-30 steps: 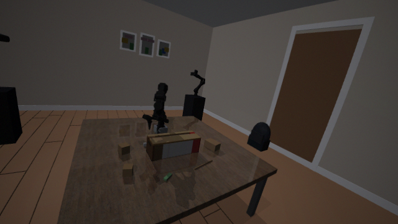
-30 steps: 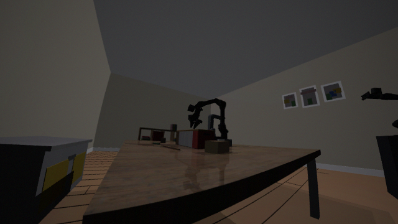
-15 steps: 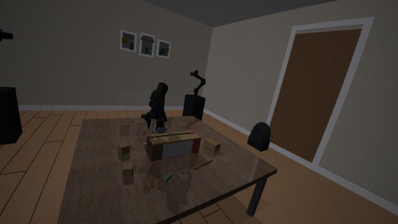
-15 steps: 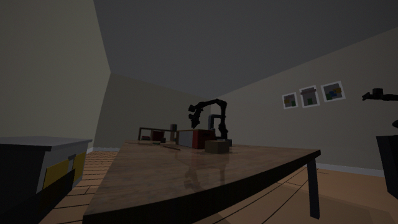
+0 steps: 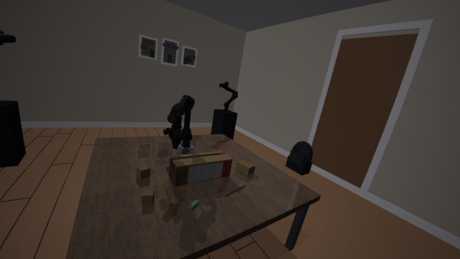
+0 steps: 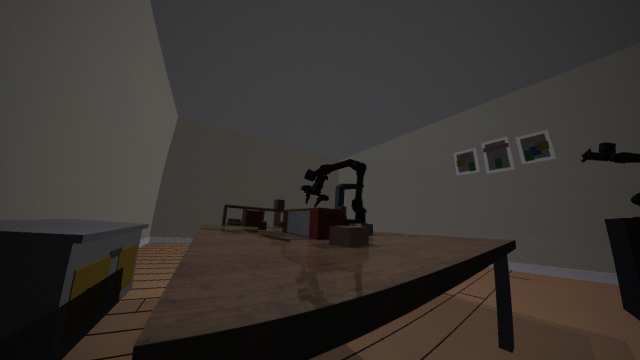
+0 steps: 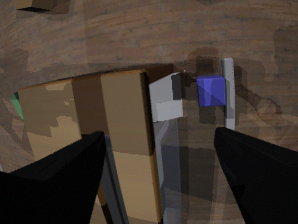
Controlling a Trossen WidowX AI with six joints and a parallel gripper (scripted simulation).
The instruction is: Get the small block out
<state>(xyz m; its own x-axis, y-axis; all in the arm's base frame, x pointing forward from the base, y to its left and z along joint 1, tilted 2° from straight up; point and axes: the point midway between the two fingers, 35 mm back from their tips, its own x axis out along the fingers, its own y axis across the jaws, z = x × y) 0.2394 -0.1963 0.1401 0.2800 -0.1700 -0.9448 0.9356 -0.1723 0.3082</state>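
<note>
In the wrist view, the claw (image 7: 161,137) (image 6: 313,201), fairly wide and gripping nothing, hangs above the box (image 7: 127,107) (image 5: 201,169) (image 6: 300,222). Beyond, the block (image 7: 211,91) lies outside on the table (image 7: 120,37) (image 5: 118,223) (image 6: 250,280), against a pale strip (image 7: 229,95) that probably serves as a stop.

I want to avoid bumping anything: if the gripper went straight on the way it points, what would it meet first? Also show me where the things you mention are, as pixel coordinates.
Probably the top of the box (image 5: 201,160) (image 6: 325,222) (image 7: 127,110), under one finger of the gripper (image 5: 175,144) (image 6: 312,202) (image 7: 160,133), though the depth is hard to judge.
</note>
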